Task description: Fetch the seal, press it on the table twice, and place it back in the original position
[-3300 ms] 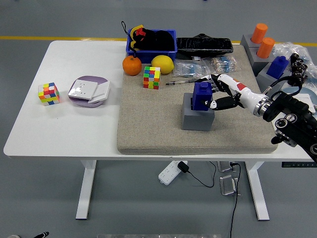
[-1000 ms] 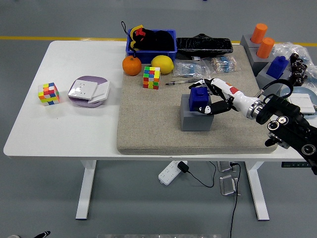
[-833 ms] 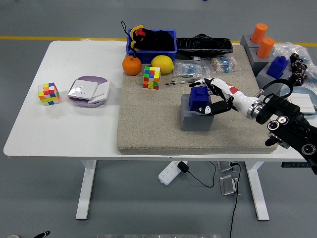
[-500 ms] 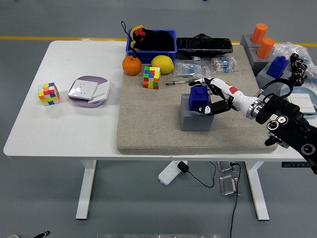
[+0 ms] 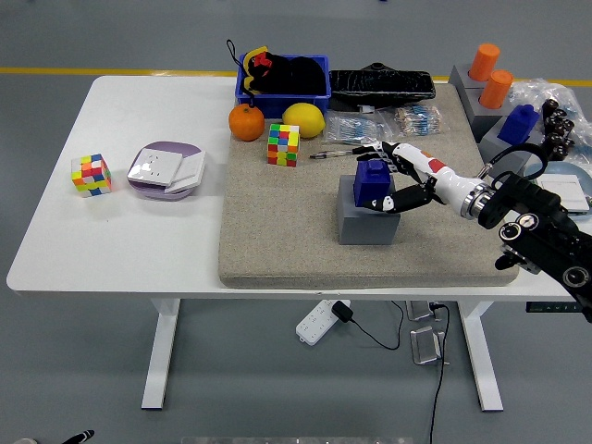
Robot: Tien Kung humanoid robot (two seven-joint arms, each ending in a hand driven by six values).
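The blue seal point(image 5: 372, 182) stands in its grey holder block point(image 5: 367, 219) in the middle of the beige felt mat point(image 5: 277, 240). My right hand point(image 5: 387, 178) reaches in from the right and its fingers are around the seal's right side, thumb low and front, other fingers over the top and back. The seal sits seated in the block. The left arm is out of view.
On the mat behind: a colour cube point(image 5: 283, 144), a lemon point(image 5: 302, 120), an orange point(image 5: 246, 121), a pen point(image 5: 338, 154), bagged items point(image 5: 356, 128). A blue bin point(image 5: 283, 78) and black tray point(image 5: 381, 84) stand at the back. More seals in grey blocks point(image 5: 495, 92) are at right. A cube point(image 5: 91, 175) and purple box point(image 5: 166, 170) are at left.
Since 3.3 s ago the hand has shifted left a little and opened around the seal. In the last second almost nothing moved.
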